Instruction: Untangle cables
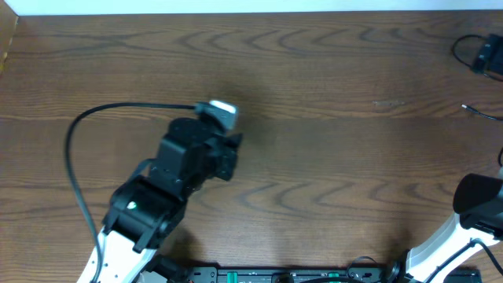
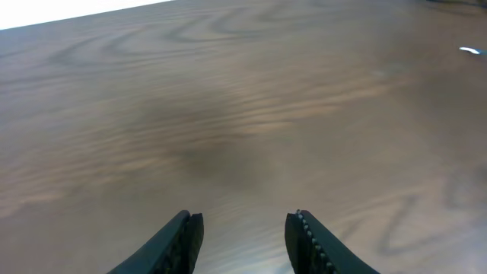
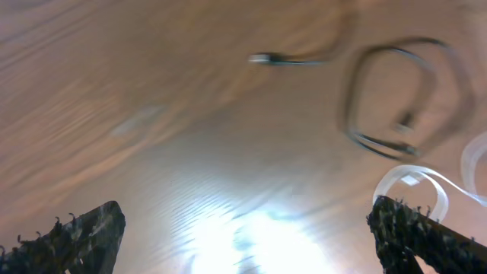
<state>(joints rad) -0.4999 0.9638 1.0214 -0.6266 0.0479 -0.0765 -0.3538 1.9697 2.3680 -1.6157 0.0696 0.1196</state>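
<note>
A thin black cord lies in a loose loop (image 3: pixel 396 99) in the right wrist view, with a second black cord ending in a small plug (image 3: pixel 285 59) to its left. A thin white cord (image 3: pixel 415 179) curls beside my right finger. In the overhead view a black cord bundle (image 1: pixel 481 52) and a thin cord end (image 1: pixel 475 110) lie at the far right. My right gripper (image 3: pixel 243 236) is open wide and empty, above bare wood short of the cords. My left gripper (image 2: pixel 243 236) is open and empty over bare table; it also shows in the overhead view (image 1: pixel 233 146).
The wooden table (image 1: pixel 330 118) runs to a white far edge. The left arm's thick black cable (image 1: pixel 78 157) arcs over the table's left part. The right arm (image 1: pixel 478 203) sits at the near right corner. A small white plug end (image 2: pixel 468 51) shows far right.
</note>
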